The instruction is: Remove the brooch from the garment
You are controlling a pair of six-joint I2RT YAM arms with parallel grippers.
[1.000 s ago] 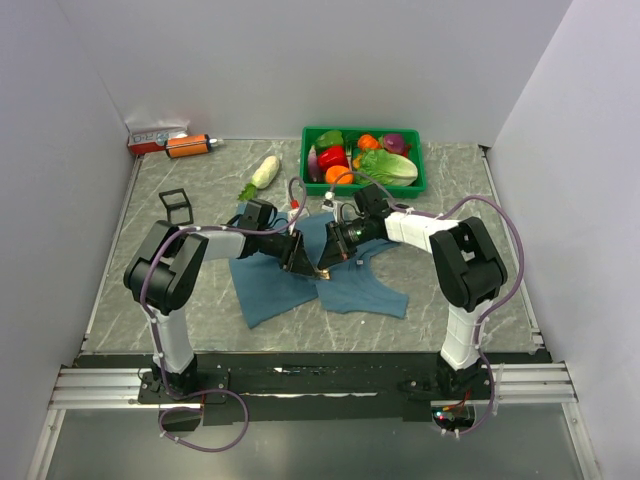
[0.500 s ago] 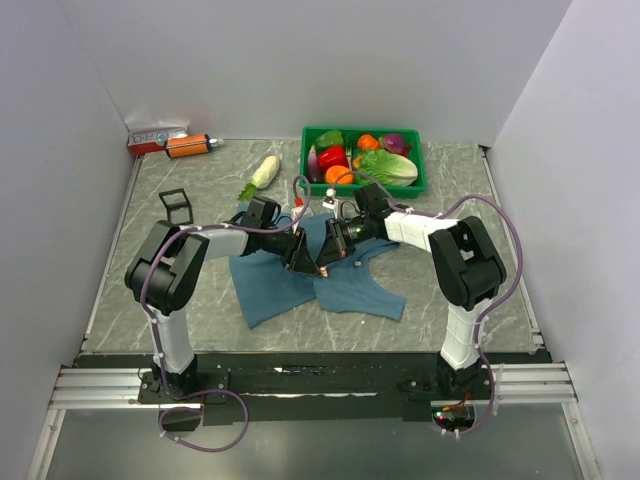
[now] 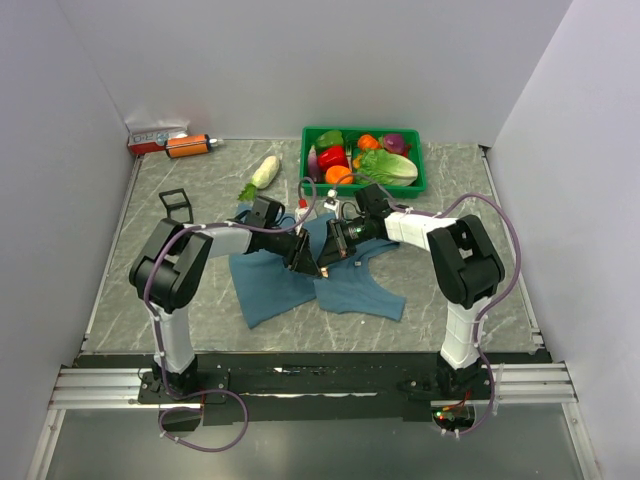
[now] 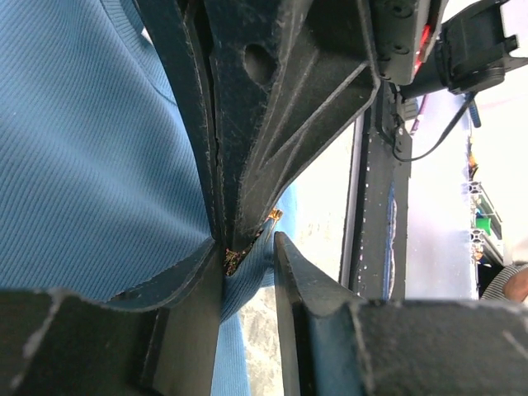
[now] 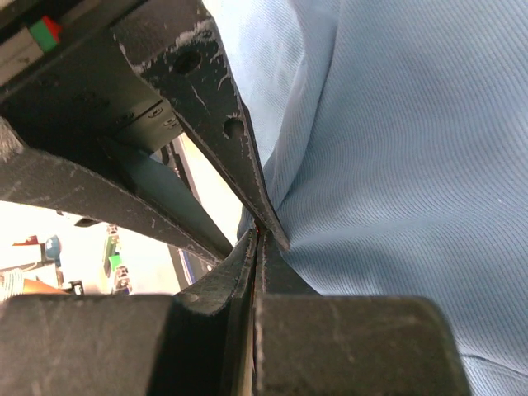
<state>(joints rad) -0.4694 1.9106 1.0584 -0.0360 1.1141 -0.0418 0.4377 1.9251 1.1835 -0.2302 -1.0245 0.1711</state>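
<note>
- While both arms reach in over the marble-patterned table [image 3: 150, 290], the left gripper [image 4: 246, 246] and the right gripper [image 5: 257, 247] meet tip to tip on the garment [image 3: 270, 285], at the same spot as a second ago
- The garment lies spread flat and teal-blue between the two arms, its upper middle part raised into a small fold where the tips meet
- The left gripper's jaws are narrowed with only a slim gap between them, and that gap is filled by the raised fold of cloth
- The right gripper's fingers [image 5: 223, 280] are pressed together with only a hairline seam between them; in the left wrist view their joined tip comes down onto the fold from above
- The brooch [image 4: 234, 259] shows as small golden glints right at that joined tip, on the crest of the fold and against the cloth; the right wrist view does not show it
- Since a second ago the left forearm has edged slightly to the right and away from the bases, and its looped cable has risen a little with it
- The right arm has barely changed pose
- The garment's near right corner has drawn in slightly toward the middle; the rest of the cloth lies as before
- At the back, the green crate [image 3: 421, 170] of vegetables, the white radish [image 3: 264, 172] and the black wire cube [image 3: 175, 205] stand where they were, well apart from the grippers
</note>
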